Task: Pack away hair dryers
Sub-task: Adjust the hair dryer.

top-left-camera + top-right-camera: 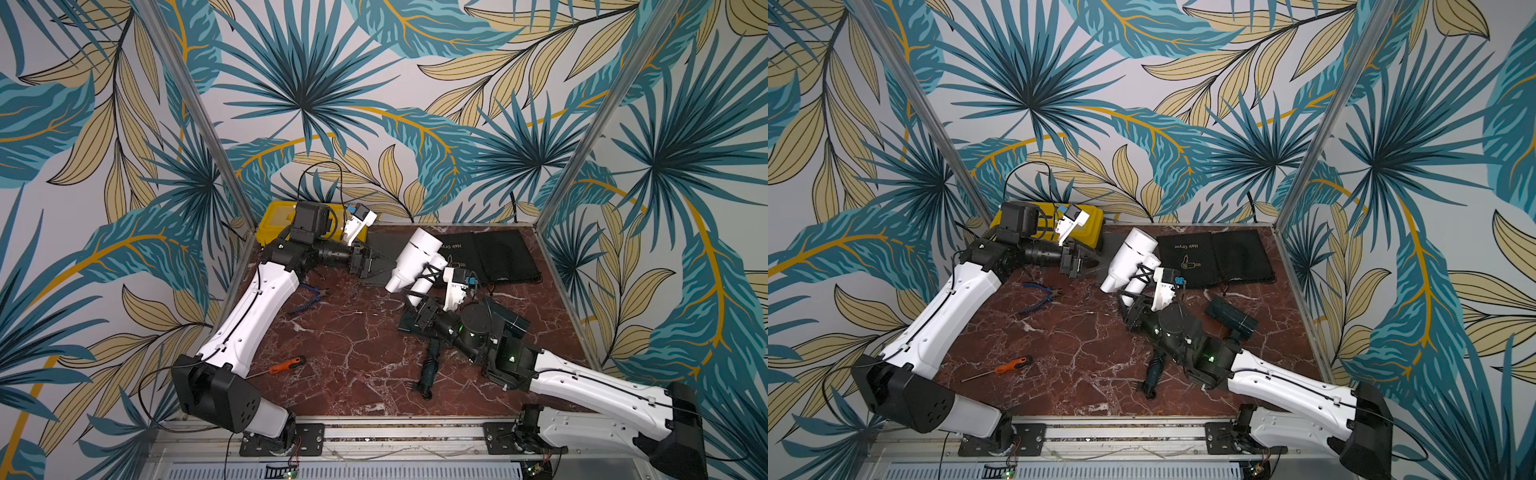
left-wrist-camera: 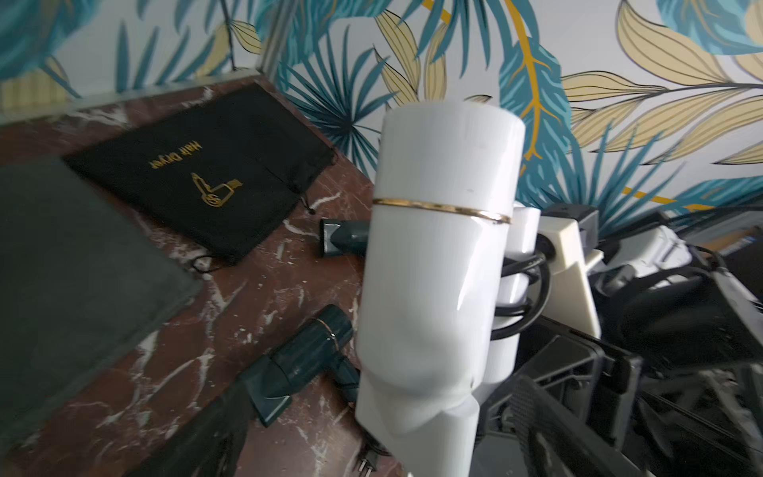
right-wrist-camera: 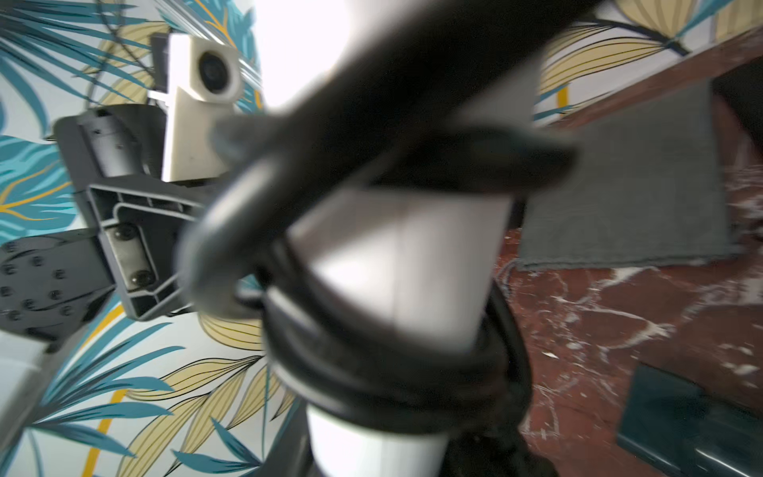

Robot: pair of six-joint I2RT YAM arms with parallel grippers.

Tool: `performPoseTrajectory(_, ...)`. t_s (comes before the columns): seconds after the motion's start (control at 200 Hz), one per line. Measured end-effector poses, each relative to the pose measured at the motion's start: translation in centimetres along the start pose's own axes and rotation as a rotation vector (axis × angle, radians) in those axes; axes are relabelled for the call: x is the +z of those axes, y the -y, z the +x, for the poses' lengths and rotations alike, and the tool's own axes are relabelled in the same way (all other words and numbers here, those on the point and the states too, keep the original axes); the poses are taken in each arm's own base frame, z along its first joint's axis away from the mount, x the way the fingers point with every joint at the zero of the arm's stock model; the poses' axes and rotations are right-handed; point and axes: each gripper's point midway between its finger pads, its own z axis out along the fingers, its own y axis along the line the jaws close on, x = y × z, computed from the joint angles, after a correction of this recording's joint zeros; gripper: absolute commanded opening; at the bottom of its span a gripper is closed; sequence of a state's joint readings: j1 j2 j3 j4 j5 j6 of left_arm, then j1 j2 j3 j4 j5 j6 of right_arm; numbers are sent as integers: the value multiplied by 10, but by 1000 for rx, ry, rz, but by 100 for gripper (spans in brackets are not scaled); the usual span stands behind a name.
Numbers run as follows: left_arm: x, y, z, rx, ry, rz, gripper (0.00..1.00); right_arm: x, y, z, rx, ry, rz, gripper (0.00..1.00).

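My right gripper (image 1: pixel 417 297) is shut on the cord-wrapped handle of the white hair dryer (image 1: pixel 413 253) and holds it tilted above the table, nozzle end toward the left arm. In the left wrist view the white hair dryer (image 2: pixel 437 268) fills the middle, and in the right wrist view its handle (image 3: pixel 396 264) is close up. My left gripper (image 1: pixel 380 268) stands open just left of the nozzle, holding nothing. A dark teal hair dryer (image 1: pixel 509 318) lies right of my right wrist. A second dark teal hair dryer (image 1: pixel 430 365) lies partly under that arm, with its corded handle and part of its barrel showing.
A black bag (image 1: pixel 494 253) printed "Hair Dryer" lies flat at the back right, and a grey bag (image 2: pixel 62 268) lies beside it under my left gripper. A yellow case (image 1: pixel 274 224) sits at the back left. Blue pliers (image 1: pixel 309 299) and an orange screwdriver (image 1: pixel 286 365) lie on the left.
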State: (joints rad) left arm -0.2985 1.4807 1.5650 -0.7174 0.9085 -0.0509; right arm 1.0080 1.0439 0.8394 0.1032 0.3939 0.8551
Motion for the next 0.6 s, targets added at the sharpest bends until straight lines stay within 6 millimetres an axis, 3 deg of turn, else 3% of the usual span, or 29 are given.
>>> performPoseTrajectory(0.115, 2, -30, -6, 133, -16, -191, 99, -18, 23, -20, -44, 16, 147, 0)
performPoseTrajectory(0.22, 18, -64, 2, 209, -85, -308, 100, -42, 42, -40, -72, 49, 250, 0)
performPoseTrajectory(0.456, 98, -142, 65, 313, -383, -388, 100, -85, 75, -65, -112, 107, 389, 0)
performPoseTrajectory(0.511, 117, -158, 78, 334, -439, -390, 92, -90, 80, -66, -121, 108, 407, 0)
performPoseTrajectory(0.601, 142, -177, 93, 382, -508, -391, 87, -94, 86, -65, -139, 104, 433, 0)
